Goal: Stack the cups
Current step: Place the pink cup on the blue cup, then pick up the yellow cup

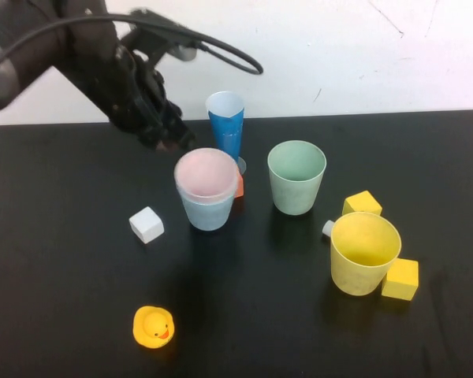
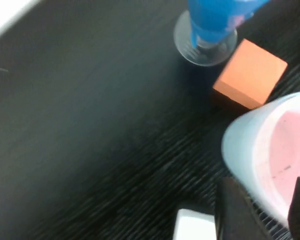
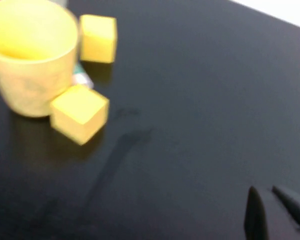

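Pink cup [image 1: 206, 172] sits nested inside the light blue cup [image 1: 207, 209] near the middle of the black tabletop [image 1: 63, 299]. Our left gripper [image 1: 167, 138] hovers just behind this pair, fingers parted and holding nothing. Mint green cup [image 1: 296, 176] and yellow cup [image 1: 363, 252] stand separately. Our right gripper [image 3: 275, 210] is closed above bare tabletop.

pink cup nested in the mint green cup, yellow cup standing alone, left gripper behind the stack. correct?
Not quite: the pink cup sits inside the light blue cup, as the high view shows. The mint green cup stands empty apart. The yellow cup is alone, and the left gripper is behind the stack.
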You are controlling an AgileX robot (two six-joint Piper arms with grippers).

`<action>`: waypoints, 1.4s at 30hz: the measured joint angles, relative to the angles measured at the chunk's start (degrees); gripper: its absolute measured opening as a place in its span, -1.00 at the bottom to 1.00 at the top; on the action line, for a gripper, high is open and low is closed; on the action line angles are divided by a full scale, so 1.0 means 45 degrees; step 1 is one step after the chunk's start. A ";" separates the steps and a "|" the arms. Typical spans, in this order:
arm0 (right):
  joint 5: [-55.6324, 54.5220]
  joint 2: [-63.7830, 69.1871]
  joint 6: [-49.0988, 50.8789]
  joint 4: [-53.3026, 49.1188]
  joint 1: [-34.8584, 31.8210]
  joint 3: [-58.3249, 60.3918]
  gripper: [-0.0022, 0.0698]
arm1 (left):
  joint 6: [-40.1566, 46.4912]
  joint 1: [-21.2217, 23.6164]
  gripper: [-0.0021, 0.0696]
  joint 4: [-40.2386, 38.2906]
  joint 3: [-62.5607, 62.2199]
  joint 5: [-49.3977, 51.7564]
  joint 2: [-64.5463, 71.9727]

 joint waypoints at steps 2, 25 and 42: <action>0.0802 0.0101 -0.1283 0.0849 0.0000 -0.0271 -0.95 | 0.0000 0.0000 -0.44 0.0320 0.0000 -0.0051 -0.0478; 0.6071 0.8439 -0.6672 0.4646 0.1290 -0.7477 -0.91 | -0.1314 0.0000 -0.94 0.1588 1.0083 -0.6291 -1.4574; 0.5307 1.4711 -0.6582 0.2956 0.3068 -1.1429 0.17 | -0.1368 0.0000 -0.94 0.2834 1.6481 -0.8165 -1.8197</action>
